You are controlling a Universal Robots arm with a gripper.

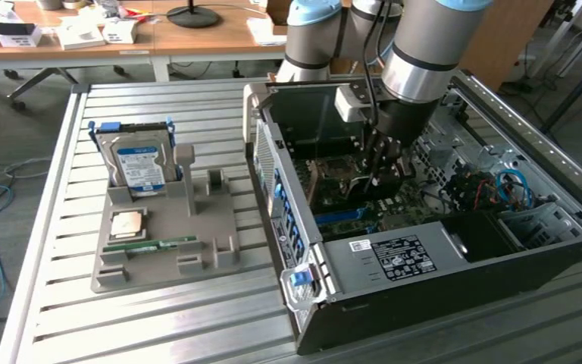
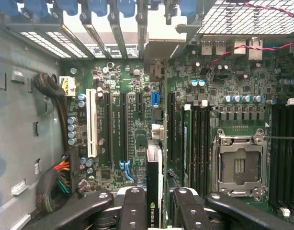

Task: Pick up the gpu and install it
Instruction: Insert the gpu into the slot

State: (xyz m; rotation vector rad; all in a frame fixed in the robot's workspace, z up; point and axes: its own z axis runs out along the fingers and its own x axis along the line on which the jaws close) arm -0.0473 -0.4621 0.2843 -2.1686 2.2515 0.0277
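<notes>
- Claw (image 2: 159,194) grips the gpu (image 2: 154,165) edge-on; the card projects ahead of the claw, over the motherboard (image 2: 211,93) slots.
- Judged light, stiff and fragile; best held by its bare edges.

The table (image 1: 170,326) is ribbed bare metal, brushed and dully shiny. At nine o'clock of the computer case (image 1: 453,303) sits a matt grey plastic holder (image 1: 215,254). The hard drive (image 1: 137,163) at its eleven o'clock is silvery metal with a glossy blue-white label. The case is dark painted sheet metal. The arm (image 1: 423,68) is smooth satin metal with pale blue caps. At twelve o'clock stands a pale wooden desk (image 1: 210,38). The gripper (image 2: 160,196) has matt black fingers (image 2: 133,211), and the graphics card (image 2: 154,167) between them shows a smooth black edge. The circuit board (image 2: 128,86) is glossy green, its socket frame (image 2: 239,141) bright metal.
</notes>
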